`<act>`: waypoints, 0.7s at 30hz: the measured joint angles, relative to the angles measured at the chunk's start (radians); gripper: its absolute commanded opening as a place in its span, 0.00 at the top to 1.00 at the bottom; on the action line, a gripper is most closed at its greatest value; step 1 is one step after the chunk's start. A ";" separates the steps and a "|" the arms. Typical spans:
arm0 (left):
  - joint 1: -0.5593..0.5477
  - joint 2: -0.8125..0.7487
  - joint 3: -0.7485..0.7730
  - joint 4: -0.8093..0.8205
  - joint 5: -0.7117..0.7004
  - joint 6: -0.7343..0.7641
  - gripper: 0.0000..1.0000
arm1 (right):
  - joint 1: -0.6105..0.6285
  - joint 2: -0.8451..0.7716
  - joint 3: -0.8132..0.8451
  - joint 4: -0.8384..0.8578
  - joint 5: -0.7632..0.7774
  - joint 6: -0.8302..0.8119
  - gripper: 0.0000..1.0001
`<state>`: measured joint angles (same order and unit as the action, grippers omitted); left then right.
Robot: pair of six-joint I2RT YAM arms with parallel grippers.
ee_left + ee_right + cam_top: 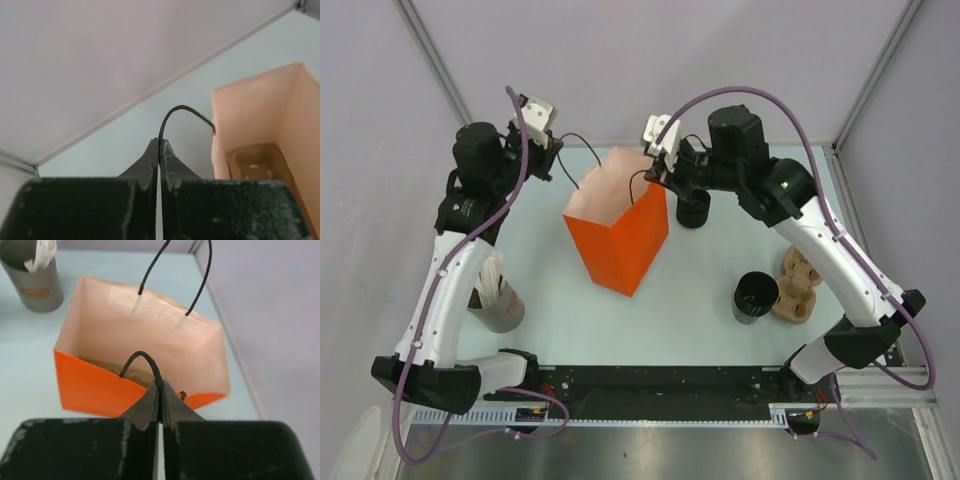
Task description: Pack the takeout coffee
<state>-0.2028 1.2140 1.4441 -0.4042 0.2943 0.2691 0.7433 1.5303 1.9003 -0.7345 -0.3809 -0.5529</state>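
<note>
The orange bag (620, 240) stands open mid-frame. Just right of its far corner sits the coffee (694, 212), upright, below the right arm's wrist, so that arm is nearer. Farther back, the right gripper (160, 388) pinches the right handle (145, 357), the left gripper (158, 146) the left handle (172, 110), arms arched high.
</note>
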 measured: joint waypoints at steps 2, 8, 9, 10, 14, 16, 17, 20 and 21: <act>0.000 0.000 0.047 0.002 -0.001 -0.005 0.99 | 0.000 0.004 0.071 -0.006 -0.001 0.002 1.00; 0.000 -0.009 0.081 0.045 -0.001 -0.016 1.00 | -0.001 -0.006 0.117 0.004 -0.015 0.005 1.00; 0.000 -0.014 0.062 0.051 -0.001 -0.018 1.00 | -0.001 -0.014 0.087 0.008 -0.019 0.006 1.00; 0.000 -0.026 0.026 0.062 -0.001 -0.019 1.00 | -0.001 -0.026 0.032 0.020 -0.021 0.007 1.00; 0.000 -0.048 -0.094 0.063 -0.002 -0.018 1.00 | 0.004 -0.042 -0.154 0.027 -0.016 0.008 1.00; 0.000 -0.046 -0.136 0.055 -0.006 -0.018 1.00 | 0.008 -0.031 -0.217 0.021 -0.007 0.008 1.00; 0.000 -0.045 -0.143 0.050 -0.008 -0.018 1.00 | 0.010 -0.024 -0.227 0.017 -0.005 0.008 1.00; 0.000 -0.046 -0.142 0.054 -0.011 -0.018 1.00 | 0.012 -0.015 -0.227 0.018 -0.003 0.008 0.99; 0.000 -0.047 -0.137 0.057 -0.011 -0.018 1.00 | 0.012 -0.016 -0.221 0.019 -0.005 0.008 0.97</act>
<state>-0.2028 1.1675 1.3071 -0.3470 0.2832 0.2508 0.7555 1.5143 1.6794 -0.7151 -0.3855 -0.5446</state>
